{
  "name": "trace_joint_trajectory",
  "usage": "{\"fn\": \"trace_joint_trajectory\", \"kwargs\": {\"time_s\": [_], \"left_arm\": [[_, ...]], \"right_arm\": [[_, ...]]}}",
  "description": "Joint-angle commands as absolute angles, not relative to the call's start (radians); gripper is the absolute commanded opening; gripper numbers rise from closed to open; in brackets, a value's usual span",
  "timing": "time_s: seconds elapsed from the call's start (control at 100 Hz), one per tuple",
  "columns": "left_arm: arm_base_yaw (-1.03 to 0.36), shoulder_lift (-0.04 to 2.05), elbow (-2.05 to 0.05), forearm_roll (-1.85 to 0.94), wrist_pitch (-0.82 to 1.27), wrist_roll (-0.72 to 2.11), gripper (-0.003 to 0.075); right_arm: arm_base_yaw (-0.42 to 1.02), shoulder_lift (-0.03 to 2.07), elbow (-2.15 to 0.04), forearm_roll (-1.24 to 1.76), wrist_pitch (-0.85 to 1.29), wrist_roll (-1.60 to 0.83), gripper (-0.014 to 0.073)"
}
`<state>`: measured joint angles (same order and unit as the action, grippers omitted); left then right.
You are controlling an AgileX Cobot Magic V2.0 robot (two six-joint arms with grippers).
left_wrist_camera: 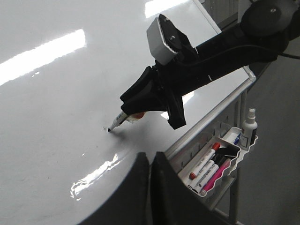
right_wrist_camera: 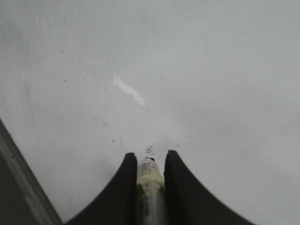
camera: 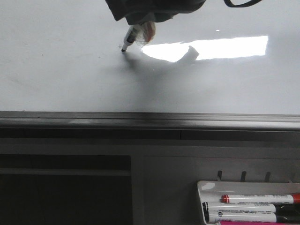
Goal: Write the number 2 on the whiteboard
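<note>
Right pincer (camera: 140, 31) reaches down over the whiteboard (camera: 61, 75), clenched on a marker (camera: 128, 40) held slanted between its fingers (right_wrist_camera: 124, 187), tip touching the board just beyond the fingertips. No drawn number 2 visible; only faint specks and thin lines at the tip. Board glossy white, grey rail along its near edge. Left pincer (left_wrist_camera: 150, 187) is well apart, fingers closed together, gripping nothing.

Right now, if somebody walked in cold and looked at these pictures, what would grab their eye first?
Probably the right gripper, its jaws shut on a marker whose black tip touches the whiteboard; no stroke of a 2 shows yet. Next comes the bright window glare on the board just right of the tip. Last, the marker tray hanging below the board's rail, at lower right in the front view.
</note>
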<state>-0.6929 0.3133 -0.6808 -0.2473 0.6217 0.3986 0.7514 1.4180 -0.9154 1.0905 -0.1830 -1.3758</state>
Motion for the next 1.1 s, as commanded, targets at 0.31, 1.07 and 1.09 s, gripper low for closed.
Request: {"fn": "trace_joint_trajectory", "kwargs": {"time_s": [0.31,1.07,1.09], "left_arm": [[-0.699,0.324,-0.704,-0.272,0.508,0.385,-0.0020],[-0.699,0.324,-0.704,-0.270,0.508,0.385,-0.0020],[-0.699,0.324,-0.704,-0.270,0.508,0.385,-0.0020]], "right_arm": [[0.653,1.339,-0.944,1.380,-0.508,-1.742,-0.0078],[0.817,1.447,-0.863,1.863,-0.323,-1.942,-0.0078],[0.817,1.447,-0.863,1.863,-0.335,-1.942,-0.0078]]}}
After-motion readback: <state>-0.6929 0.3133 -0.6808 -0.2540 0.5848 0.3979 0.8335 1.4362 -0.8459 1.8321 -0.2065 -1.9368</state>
